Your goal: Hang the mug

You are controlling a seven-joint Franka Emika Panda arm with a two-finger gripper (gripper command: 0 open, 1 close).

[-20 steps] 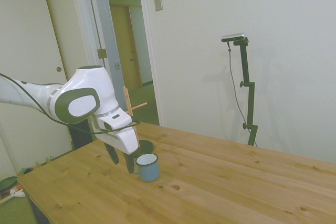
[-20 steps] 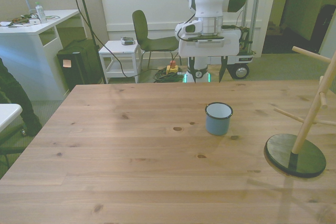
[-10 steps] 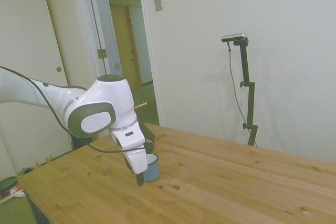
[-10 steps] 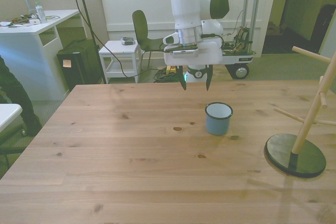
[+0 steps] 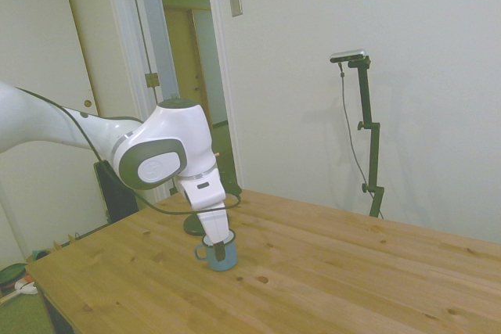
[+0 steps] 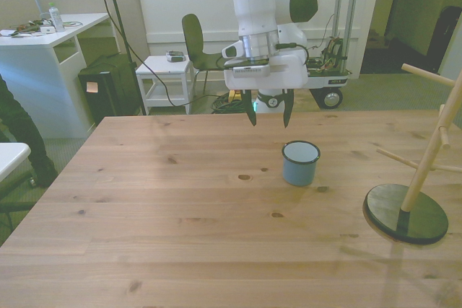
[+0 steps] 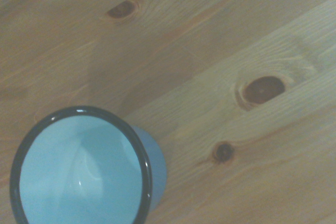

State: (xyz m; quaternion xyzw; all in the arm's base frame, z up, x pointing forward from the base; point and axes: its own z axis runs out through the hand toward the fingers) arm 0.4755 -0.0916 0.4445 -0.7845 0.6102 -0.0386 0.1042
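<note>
The mug (image 6: pixel 300 162) is sitting upright on the wooden desk (image 6: pixel 180 236), a bit toward the front view's right of centre — nothing's touching it. The gripper (image 6: pixel 267 115) is hanging above the desk with its fingers spread wide and holding nothing, up and toward the front view's left of the mug. Off at the right edge, a wooden peg rack (image 6: pixel 422 178) is standing on its dark round base, well apart from the mug.

Mug (image 6: pixel 300 162) upright on table (image 6: pixel 180 250), below gripper (image 6: pixel 267 115) and off toward front view's right of the fingers (image 6: pixel 250 113), not touching. Rack (image 6: pixel 415 178) on table well to front view's right of fingers, apart from mug.
</note>
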